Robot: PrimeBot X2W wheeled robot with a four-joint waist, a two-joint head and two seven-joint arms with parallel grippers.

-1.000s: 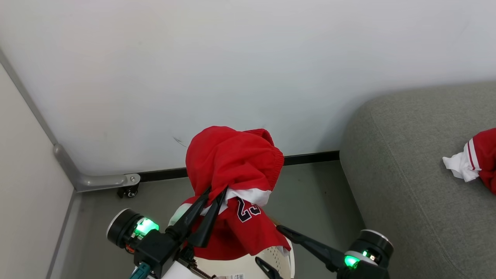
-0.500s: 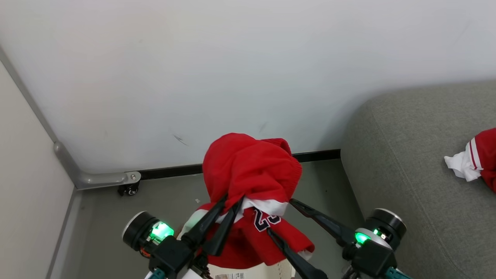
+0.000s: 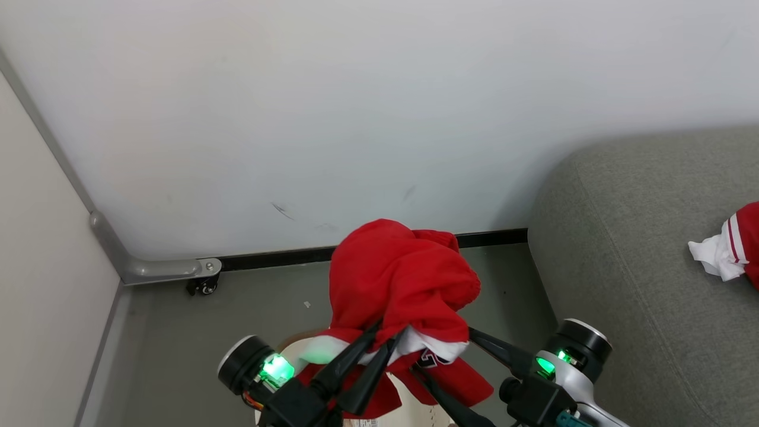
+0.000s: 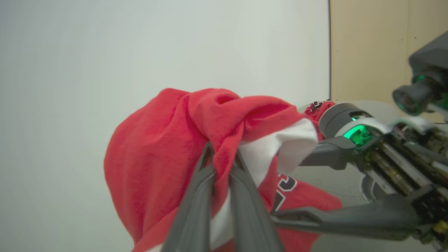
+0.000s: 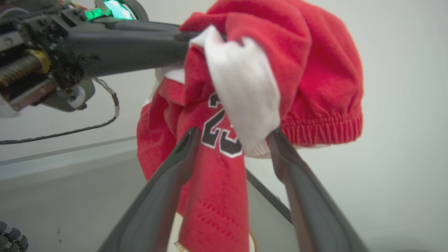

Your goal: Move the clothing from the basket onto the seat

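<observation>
From the head camera, the left gripper [image 3: 391, 331] has its 2 dark fingers pressed together on a fold of the red clothing [image 3: 397, 279], which bunches above the fingertips and drapes down over them, held up in the air in front of the pale wall [image 3: 356, 118]. The right gripper [image 3: 442, 351] stands spread wide just beside it, 1 finger on each side of the hanging lower part of the cloth. Below the clothing, a bit of the cream basket [image 3: 422, 410] shows at the bottom edge, standing on the grey floor [image 3: 237, 332]. To the right lies the grey seat [image 3: 622, 237], and a second red and white garment [image 3: 729, 255] rests on it at the picture's right edge, well apart from the held one. A black strip [image 3: 278, 258] runs along the foot of the wall, with a small caster wheel [image 3: 204, 286] near the corner. From the left wrist camera, the 2 fingers pinch a red fold where a white band [image 4: 280, 147] begins, and the other gripper's open fingers reach in from the right, above and below the dangling cloth. From the right wrist camera, the spread fingers flank the hanging cloth without closing on it; between them show the white band and the number 23 [image 5: 222, 134], while the left gripper's closed fingers come in from the upper left and grip the top of the bundle.
</observation>
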